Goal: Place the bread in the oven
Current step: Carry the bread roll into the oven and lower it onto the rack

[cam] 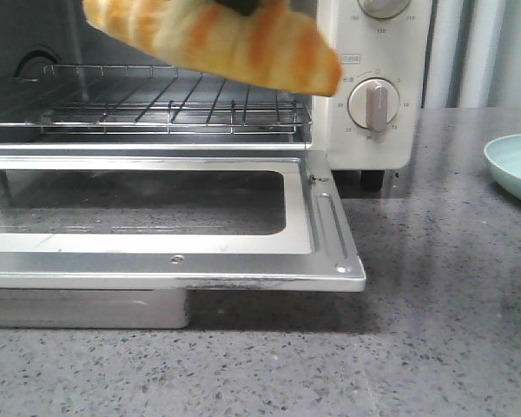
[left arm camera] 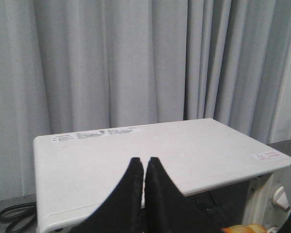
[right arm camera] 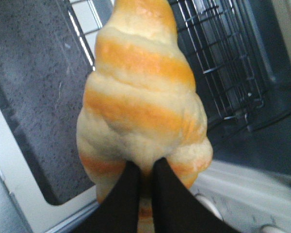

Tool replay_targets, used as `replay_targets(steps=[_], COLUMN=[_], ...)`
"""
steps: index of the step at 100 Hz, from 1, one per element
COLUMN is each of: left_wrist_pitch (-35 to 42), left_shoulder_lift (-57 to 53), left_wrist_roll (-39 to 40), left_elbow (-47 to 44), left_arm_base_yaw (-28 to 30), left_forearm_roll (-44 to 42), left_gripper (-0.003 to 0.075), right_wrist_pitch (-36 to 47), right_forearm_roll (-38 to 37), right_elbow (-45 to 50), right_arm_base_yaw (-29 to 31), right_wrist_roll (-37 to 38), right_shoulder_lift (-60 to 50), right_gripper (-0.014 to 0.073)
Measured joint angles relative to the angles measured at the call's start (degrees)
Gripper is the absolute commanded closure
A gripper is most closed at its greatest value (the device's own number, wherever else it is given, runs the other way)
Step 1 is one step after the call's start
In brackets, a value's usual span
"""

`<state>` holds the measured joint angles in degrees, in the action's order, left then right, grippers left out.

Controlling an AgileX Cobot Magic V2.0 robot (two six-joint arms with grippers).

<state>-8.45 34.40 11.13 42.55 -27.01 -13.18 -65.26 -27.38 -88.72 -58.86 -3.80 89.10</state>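
Note:
The bread (cam: 230,39), cream with orange stripes, hangs in the air in front of the oven's open mouth, above the wire rack (cam: 156,102). My right gripper (right arm camera: 144,167) is shut on the bread (right arm camera: 140,92), pinching its middle; in the front view only a dark bit of it shows above the bread. The oven (cam: 378,130) is cream-white, its glass door (cam: 156,217) folded down flat. My left gripper (left arm camera: 144,165) is shut and empty, held above the oven's white top (left arm camera: 184,150).
A pale green plate (cam: 517,165) sits on the grey speckled counter (cam: 434,330) at the right. Two round beige knobs (cam: 375,104) are on the oven's right panel. Grey curtains (left arm camera: 136,63) hang behind. A black cable (left arm camera: 14,216) lies to the left of the oven.

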Motion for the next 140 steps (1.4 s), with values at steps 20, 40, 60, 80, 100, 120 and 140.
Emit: replay_targets(steps=[20, 40, 60, 80, 100, 120, 140], left_wrist_pitch=[0.00, 0.00, 0.00, 0.00, 0.00, 0.00, -0.87], left_shoulder_lift=[0.00, 0.00, 0.00, 0.00, 0.00, 0.00, 0.00], left_wrist_roll=[0.00, 0.00, 0.00, 0.00, 0.00, 0.00, 0.00], left_elbow=[0.00, 0.00, 0.00, 0.00, 0.00, 0.00, 0.00], left_arm_base_yaw=[0.00, 0.00, 0.00, 0.00, 0.00, 0.00, 0.00], left_forearm_roll=[0.00, 0.19, 0.19, 0.19, 0.19, 0.19, 0.19], left_gripper=[0.0742, 0.0742, 0.0741, 0.0741, 0.0742, 0.0742, 0.0742], right_wrist_pitch=[5.58, 8.11, 9.02, 9.11, 9.29, 10.73, 12.14], right_forearm_roll=[-3.05, -7.61, -10.22, -11.11, -11.25, -11.40, -11.67], right_elbow=[0.00, 0.00, 0.00, 0.00, 0.00, -0.08, -0.21], right_arm_base_yaw=[0.00, 0.00, 1.20, 2.96, 3.08, 3.08, 2.97], right_wrist_roll=[0.00, 0.00, -0.10, -0.12, -0.12, -0.12, -0.12], right_shoulder_lift=[1.71, 3.31, 5.45, 7.52, 7.59, 7.59, 7.59], right_gripper=[0.0662, 0.0662, 0.0662, 0.0662, 0.0435, 0.0177, 0.0183])
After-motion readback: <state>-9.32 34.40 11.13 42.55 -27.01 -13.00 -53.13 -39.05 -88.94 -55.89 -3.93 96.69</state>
